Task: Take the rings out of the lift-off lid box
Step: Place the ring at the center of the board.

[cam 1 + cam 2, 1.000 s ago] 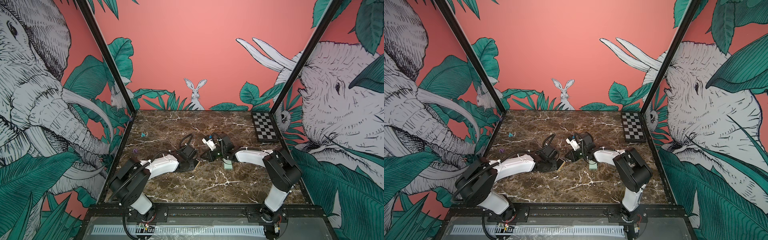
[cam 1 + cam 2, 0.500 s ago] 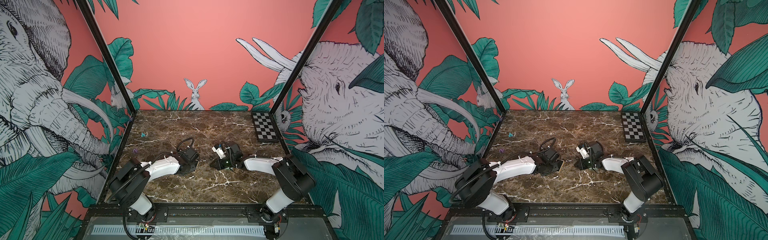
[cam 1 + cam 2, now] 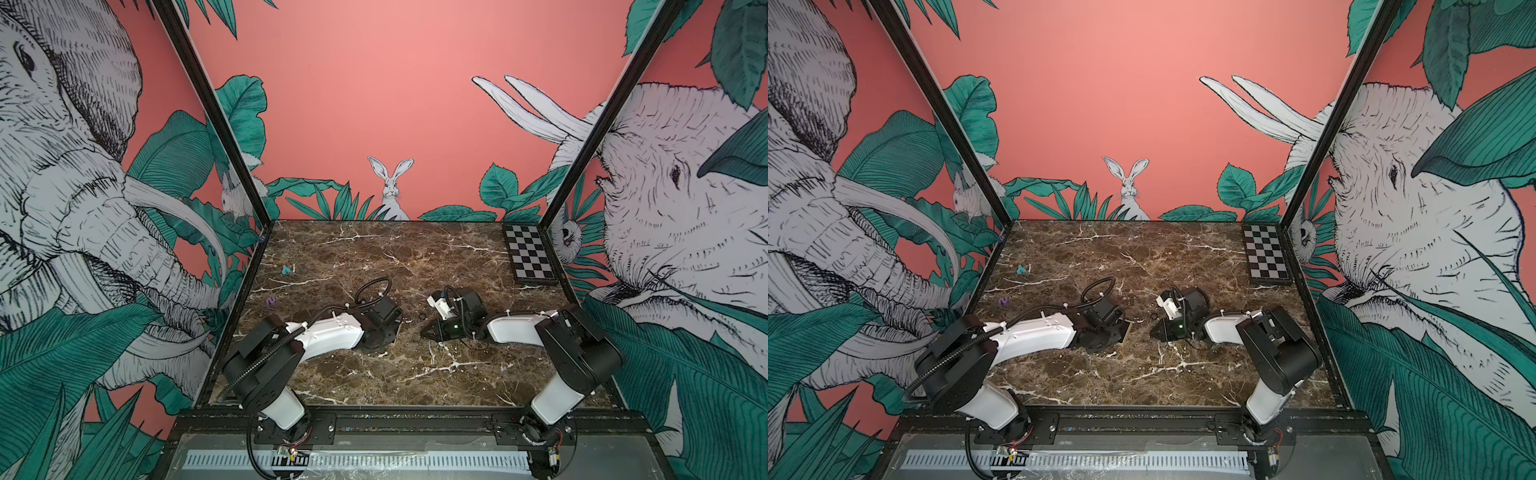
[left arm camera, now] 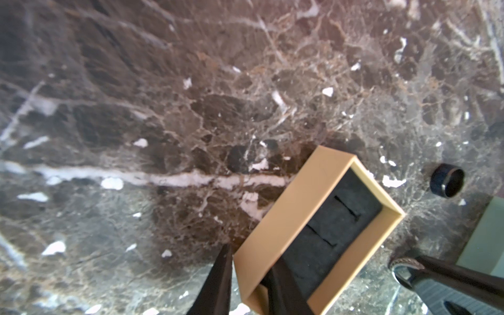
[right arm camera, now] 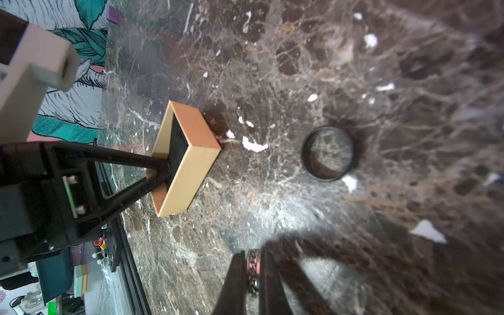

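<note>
- Left fingers (image 4: 221, 275) clamp the box (image 4: 296, 201) by its wall, likely steadying it on the table (image 4: 136, 109).
- Right fingers (image 5: 236, 275) pinch one ring (image 5: 253, 263); other ring (image 5: 328, 154) already lies outside.

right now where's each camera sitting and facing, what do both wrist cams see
Top views: high over the near edge, looking down across the table; left arm and right arm show.
Left wrist: on the left arm, facing down at the box base; left gripper pinches its wall.
Right wrist: on the right arm, facing low across the table; right gripper holds a patterned ring.
Shared: both wrist views show box base and loose black ring.
</note>
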Motion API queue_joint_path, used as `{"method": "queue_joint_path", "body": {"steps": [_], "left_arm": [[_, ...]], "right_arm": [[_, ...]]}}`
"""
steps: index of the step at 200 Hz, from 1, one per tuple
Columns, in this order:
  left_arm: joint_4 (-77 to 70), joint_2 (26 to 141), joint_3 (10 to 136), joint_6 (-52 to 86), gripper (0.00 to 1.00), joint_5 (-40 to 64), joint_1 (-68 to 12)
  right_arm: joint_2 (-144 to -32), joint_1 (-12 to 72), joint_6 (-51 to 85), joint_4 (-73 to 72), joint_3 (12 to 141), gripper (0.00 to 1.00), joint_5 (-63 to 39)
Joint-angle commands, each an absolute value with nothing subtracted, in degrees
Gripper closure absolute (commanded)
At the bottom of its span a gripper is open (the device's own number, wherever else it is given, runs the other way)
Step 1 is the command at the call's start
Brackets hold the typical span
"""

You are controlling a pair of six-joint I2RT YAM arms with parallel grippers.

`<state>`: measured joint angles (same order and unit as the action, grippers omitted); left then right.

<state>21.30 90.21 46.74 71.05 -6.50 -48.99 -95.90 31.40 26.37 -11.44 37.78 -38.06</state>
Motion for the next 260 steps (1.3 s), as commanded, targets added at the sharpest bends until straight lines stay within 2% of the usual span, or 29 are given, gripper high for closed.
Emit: {"method": "queue_joint_path", "body": {"steps": [1, 20, 48, 64, 105, 137, 157, 203, 260], "left_arm": [[22.0, 90.9, 47.5, 72.9, 0.74, -6.7, -49.7], [21.9, 90.4, 47.0, 73.3, 0.73, -6.8, -49.7], [22.4, 89.2, 47.2, 72.9, 0.61, -6.8, -49.8], [23.0, 88.4, 47.4, 72.4, 0.55, -6.8, -49.9], [26.2, 85.7, 47.6, 69.8, 0.50, -7.2, -49.8], [26.1, 81.5, 46.9, 62.8, 0.44, -7.6, -49.7], [26.6, 80.4, 48.3, 55.8, 0.43, -7.6, -49.3], [28.1, 84.2, 52.7, 43.1, 0.42, -5.2, -44.5], [30.2, 94.3, 60.1, 32.5, 0.42, -0.3, -40.5]], "right_arm": [[-95.9, 31.2, 24.0, -8.5, 38.2, 0.94, -35.4], [-94.3, 31.1, 22.4, -5.7, 39.0, 0.86, -34.3], [-92.3, 31.1, 20.6, -1.9, 40.6, 0.75, -33.3], [-92.2, 31.2, 19.7, 0.0, 41.5, 0.74, -32.7], [-87.8, 31.1, 17.3, 6.9, 45.3, 0.63, -30.0], [-82.4, 31.1, 18.0, 12.1, 48.1, 0.45, -28.0], [-79.1, 31.2, 18.0, 15.6, 49.1, 0.37, -25.3], [-75.2, 31.2, 18.7, 26.5, 50.6, 0.32, -14.4], [-71.0, 31.2, 22.1, 26.3, 48.3, 0.30, -8.7]]}}
